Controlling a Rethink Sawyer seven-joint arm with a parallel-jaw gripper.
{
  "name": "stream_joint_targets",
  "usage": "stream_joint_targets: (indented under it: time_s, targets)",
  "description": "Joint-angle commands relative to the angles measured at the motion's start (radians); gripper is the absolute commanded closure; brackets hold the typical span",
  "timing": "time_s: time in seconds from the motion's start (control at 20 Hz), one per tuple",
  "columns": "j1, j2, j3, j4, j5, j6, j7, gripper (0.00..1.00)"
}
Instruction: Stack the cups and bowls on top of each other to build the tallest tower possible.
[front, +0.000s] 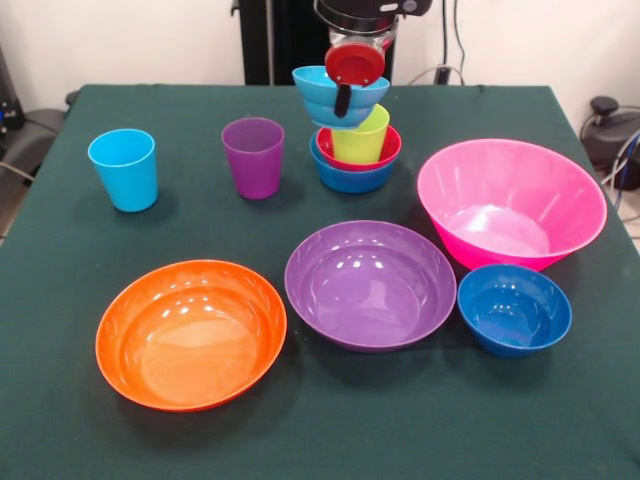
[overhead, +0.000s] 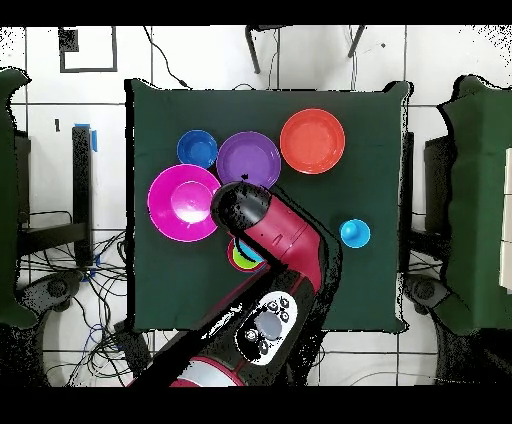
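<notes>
My gripper (front: 343, 98) comes down at the table's far side and is shut on the rim of the cyan bowl (front: 325, 100), one black finger lying over the bowl's outer wall. The cyan bowl is tilted at the mouth of the lime green cup (front: 362, 138); I cannot tell if it rests on it. That cup stands in the red bowl (front: 389, 150), which sits in the blue bowl (front: 350, 178). The light blue cup (front: 123, 168) and purple cup (front: 253, 157) stand apart to the left. In the overhead view my arm (overhead: 270, 235) hides the tower except bits of lime green (overhead: 243, 256), red and blue.
The big pink bowl (front: 510, 203) stands right of the tower. The wide purple bowl (front: 370, 283), the orange bowl (front: 190, 333) and the dark blue bowl (front: 514, 309) lie along the near side. The green table (front: 60, 400) ends close behind the tower.
</notes>
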Motion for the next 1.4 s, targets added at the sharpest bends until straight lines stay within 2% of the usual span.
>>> stream_joint_targets:
  time_s: [0.05, 1.4]
  targets:
    - [0.001, 0.027, 0.144, 0.022, -0.046, -0.016, 0.077, 1.0]
    - [0.006, 0.012, 0.143, 0.036, -0.043, -0.007, 0.078, 1.0]
